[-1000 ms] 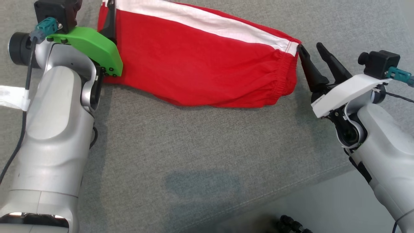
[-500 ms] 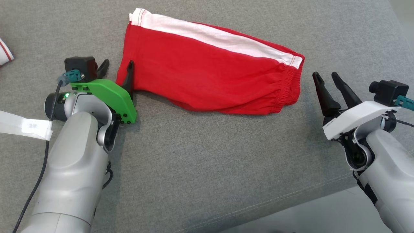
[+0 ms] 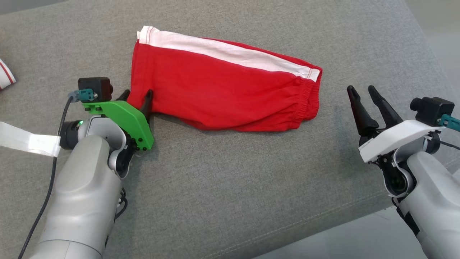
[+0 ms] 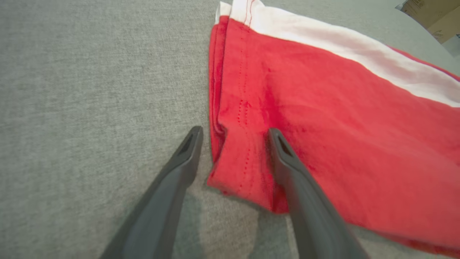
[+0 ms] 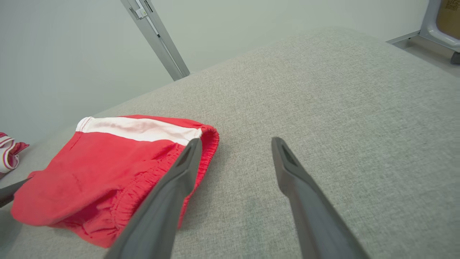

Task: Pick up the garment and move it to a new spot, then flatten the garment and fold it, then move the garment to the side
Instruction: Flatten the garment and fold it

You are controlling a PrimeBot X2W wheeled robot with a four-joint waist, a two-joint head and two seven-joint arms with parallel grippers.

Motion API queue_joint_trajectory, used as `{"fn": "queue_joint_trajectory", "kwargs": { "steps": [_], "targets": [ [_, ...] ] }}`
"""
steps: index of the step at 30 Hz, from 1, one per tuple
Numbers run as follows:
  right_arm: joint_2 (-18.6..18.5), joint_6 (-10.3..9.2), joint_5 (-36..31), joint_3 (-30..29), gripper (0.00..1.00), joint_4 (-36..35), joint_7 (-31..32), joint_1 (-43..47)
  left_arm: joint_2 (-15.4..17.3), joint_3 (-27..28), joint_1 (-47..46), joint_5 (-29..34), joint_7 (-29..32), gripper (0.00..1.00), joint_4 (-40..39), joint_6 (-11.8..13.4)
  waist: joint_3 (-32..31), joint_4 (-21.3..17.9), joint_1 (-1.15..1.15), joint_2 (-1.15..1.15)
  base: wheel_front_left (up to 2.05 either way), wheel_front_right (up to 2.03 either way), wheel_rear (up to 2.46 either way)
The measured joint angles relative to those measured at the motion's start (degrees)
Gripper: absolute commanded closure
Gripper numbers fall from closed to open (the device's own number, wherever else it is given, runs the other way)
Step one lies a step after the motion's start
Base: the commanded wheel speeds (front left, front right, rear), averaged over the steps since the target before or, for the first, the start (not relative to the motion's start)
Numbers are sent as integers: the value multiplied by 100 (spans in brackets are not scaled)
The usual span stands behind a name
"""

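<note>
The garment (image 3: 222, 93) is a pair of red shorts with a white side stripe, lying folded and flat on the grey cushion (image 3: 230, 180). My left gripper (image 3: 136, 96) is open at the garment's near left corner. In the left wrist view that corner of the garment (image 4: 323, 108) lies between the spread fingers of the left gripper (image 4: 235, 131), not pinched. My right gripper (image 3: 361, 89) is open over bare cushion, a short way right of the elastic waistband. In the right wrist view the garment (image 5: 107, 162) lies left of the right gripper (image 5: 236, 141).
A red-and-white striped cloth (image 3: 5, 73) lies at the cushion's far left edge, and the striped cloth (image 5: 9, 153) shows in the right wrist view too. The cushion's front edge (image 3: 323, 223) drops to pale floor at the lower right. A metal post (image 5: 158, 39) stands behind the cushion.
The camera has shifted. My left gripper has drawn back along the garment's left edge to its near corner. My right gripper has come away from the waistband corner. Both stay open.
</note>
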Motion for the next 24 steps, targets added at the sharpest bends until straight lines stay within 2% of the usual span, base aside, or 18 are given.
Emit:
{"fn": "queue_joint_trajectory", "kwargs": {
  "steps": [5, 9, 18, 24],
  "targets": [
    [-5, 0, -60, -166, 0, -22, 0, 179, -13, -181, 13, -20, 43, 100, 64, -46, -92, -12, 0, 0, 0, 0, 0],
    [-20, -1, -152, -321, 0, -91, 0, 246, -21, -348, 113, -349, 13, 100, -55, -101, -149, 50, 0, 0, 0, 0, 0],
    [-16, -1, -201, -534, 0, -174, 0, 504, -32, -542, 608, -1045, -645, 100, -633, -121, -320, 308, 0, 0, 0, 0, 0],
    [52, -1, -152, -806, 0, -163, 0, 825, -31, -901, 1289, -1374, -999, 100, -968, -124, -468, 556, 0, 0, 0, 0, 0]
  ]
}}
